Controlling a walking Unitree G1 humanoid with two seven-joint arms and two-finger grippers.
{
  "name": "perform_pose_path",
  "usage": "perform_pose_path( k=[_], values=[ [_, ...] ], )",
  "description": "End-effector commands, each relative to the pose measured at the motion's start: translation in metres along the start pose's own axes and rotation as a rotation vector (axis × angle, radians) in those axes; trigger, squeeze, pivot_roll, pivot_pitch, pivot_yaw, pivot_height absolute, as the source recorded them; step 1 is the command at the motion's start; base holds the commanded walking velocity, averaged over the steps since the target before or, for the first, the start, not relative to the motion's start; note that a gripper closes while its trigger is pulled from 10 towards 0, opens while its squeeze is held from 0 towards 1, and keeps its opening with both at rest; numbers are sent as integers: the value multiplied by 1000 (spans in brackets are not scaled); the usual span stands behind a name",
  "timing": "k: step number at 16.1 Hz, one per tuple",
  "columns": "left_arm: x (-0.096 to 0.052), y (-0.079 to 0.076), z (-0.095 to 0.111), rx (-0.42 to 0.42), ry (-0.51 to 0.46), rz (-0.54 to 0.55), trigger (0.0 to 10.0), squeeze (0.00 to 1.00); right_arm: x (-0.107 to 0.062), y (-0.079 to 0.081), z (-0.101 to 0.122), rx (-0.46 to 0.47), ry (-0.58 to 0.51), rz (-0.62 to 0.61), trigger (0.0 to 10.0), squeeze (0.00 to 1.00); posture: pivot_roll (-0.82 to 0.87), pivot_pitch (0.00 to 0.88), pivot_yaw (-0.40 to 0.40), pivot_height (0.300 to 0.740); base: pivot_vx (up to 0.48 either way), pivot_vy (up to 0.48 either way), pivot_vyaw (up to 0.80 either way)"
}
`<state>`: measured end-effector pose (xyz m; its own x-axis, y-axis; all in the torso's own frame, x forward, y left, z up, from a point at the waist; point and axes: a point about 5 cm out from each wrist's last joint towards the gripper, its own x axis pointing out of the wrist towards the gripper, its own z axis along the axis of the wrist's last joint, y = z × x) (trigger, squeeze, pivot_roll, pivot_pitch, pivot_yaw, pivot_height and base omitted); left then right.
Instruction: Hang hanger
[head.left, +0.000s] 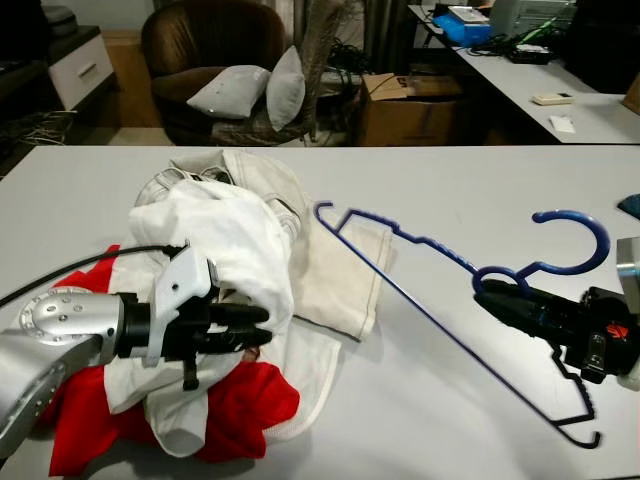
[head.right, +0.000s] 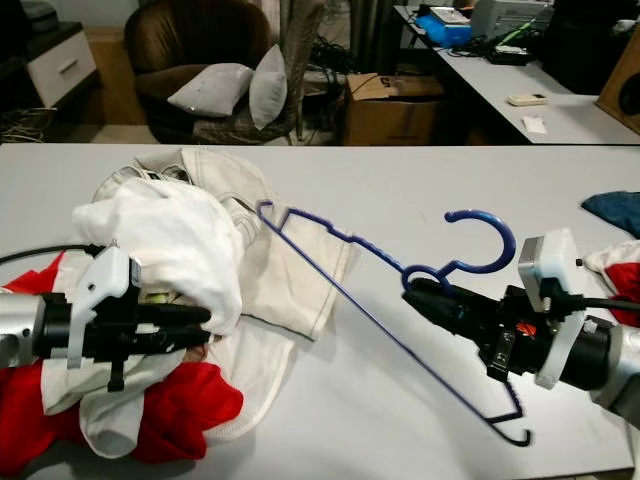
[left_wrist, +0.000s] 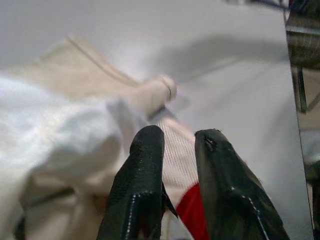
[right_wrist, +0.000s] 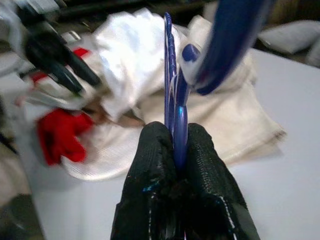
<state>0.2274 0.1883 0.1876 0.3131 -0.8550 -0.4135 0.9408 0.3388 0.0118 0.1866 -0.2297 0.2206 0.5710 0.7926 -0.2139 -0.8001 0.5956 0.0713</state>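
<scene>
right gripper (head.right: 425, 293) clamped tight on blue hanger (head.left: 440, 300) neck, right of frame, hanger above table (head.left: 420, 190) | left gripper (head.left: 255, 327) fingers slightly parted, resting against white garment (head.left: 225, 240), lower left

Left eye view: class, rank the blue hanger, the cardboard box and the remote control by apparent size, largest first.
1. blue hanger, held in the right pincer
2. cardboard box
3. remote control
The hanger lies nearer the camera, so true sizes stay unsure.
</scene>
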Motion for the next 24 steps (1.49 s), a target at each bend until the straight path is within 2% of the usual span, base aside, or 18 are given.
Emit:
perform_pose_path(
  k=[1,4,5,6,7,8,10,11,12,13,14,16,18,19,20,22,23,24],
  values=[
    [-5,1,13,10,-62,3,10000,1000,-2,-5,-6,-13,67,-58,10000,0,-4,0,24,740,0,0,0],
    [-10,-5,20,-16,-104,-34,10000,1000,-7,-10,-12,-9,120,-129,10000,0,-4,0,23,740,0,0,0],
    [-7,3,33,6,-243,51,10000,1000,-5,-12,-7,3,59,-160,10000,0,-4,0,22,740,0,0,0],
    [-6,6,38,7,-299,88,10000,1000,-4,-13,-6,7,38,-169,10000,0,-1,0,19,740,0,0,0],
    [1,15,53,-23,-469,204,10000,1000,1,-11,-5,17,6,-195,10000,0,0,0,19,740,0,0,0],
    [14,21,57,-110,-551,326,10000,1000,10,-10,-7,19,-8,-278,10000,0,-2,0,21,740,0,0,0],
    [22,22,54,-148,-569,409,10000,1000,16,-10,-7,5,-35,-348,10000,0,-6,0,23,740,0,0,0],
    [28,22,48,-143,-567,509,10000,831,24,-9,-5,-3,-69,-431,10000,0,-7,0,18,740,0,0,0],
    [32,22,42,-160,-567,579,10000,808,32,-10,-6,3,-81,-507,10000,0,-9,0,15,740,0,0,0],
    [34,21,39,-176,-559,602,10000,804,37,-8,-8,-9,-66,-533,10000,0,-21,0,24,740,0,0,0],
    [40,21,29,-218,-535,648,10000,800,52,-4,-16,-5,-48,-599,10000,0,-28,0,28,740,0,-394,0],
    [49,21,14,-222,-477,709,10000,788,66,4,-22,60,-73,-664,10000,0,-36,0,31,740,0,-426,0],
    [52,18,2,-188,-422,753,10000,784,70,8,-24,97,-98,-671,10000,0,-41,0,32,740,0,-420,0],
    [55,18,3,-150,-414,769,10000,698,70,10,-24,110,-113,-681,10000,0,-52,0,28,740,0,-412,0],
    [56,19,4,-148,-415,773,10000,694,69,10,-23,113,-140,-700,10000,0,-48,0,22,740,0,-412,0],
    [56,20,5,-131,-411,797,10000,690,70,5,-25,44,-118,-783,10000,0,-34,1,9,740,0,-411,0],
    [56,20,4,-136,-413,810,10000,686,73,5,-24,-9,-116,-797,10000,0,-33,0,7,740,0,-412,0],
    [56,18,2,-142,-417,814,10000,686,75,6,-24,-10,-114,-778,10000,0,-31,0,6,740,0,-416,0]
  ],
)
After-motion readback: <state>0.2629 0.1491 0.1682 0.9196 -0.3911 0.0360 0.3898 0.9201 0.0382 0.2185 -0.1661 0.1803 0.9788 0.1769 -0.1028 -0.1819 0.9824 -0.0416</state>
